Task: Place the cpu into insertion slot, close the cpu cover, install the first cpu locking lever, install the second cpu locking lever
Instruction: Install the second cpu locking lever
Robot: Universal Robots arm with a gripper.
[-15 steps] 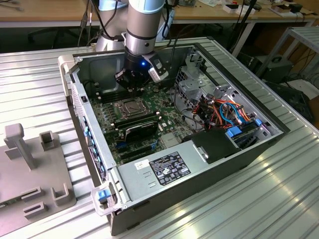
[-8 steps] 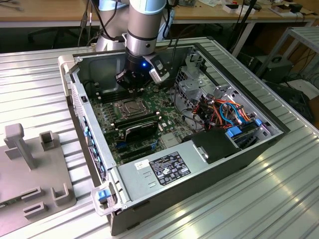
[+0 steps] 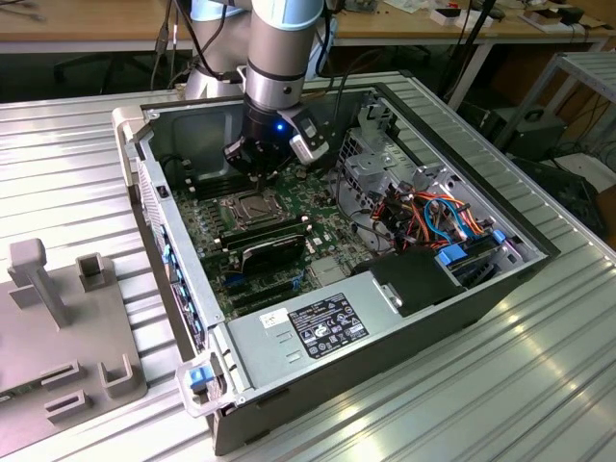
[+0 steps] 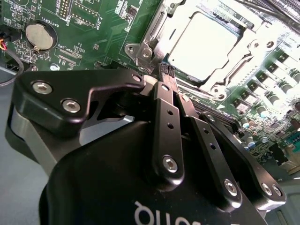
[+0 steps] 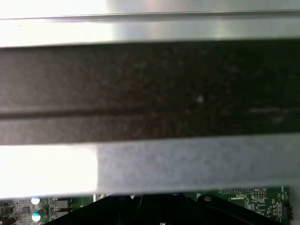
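The gripper [image 4: 167, 71] hovered with its fingers [image 4: 165, 101] pressed together, holding nothing, just beside the slot [image 4: 154, 35]. The cpu [image 4: 204, 44] lay seated there, framed by the lowered cover [image 4: 255, 49].

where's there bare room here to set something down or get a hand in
Bare room: the ribbed metal table along the open computer case, on the exterior view's right and near side, and between the case and the grey fixture. Crowded: inside the case, where the gripper hangs beside the cpu cover and cables fill the exterior view's right.
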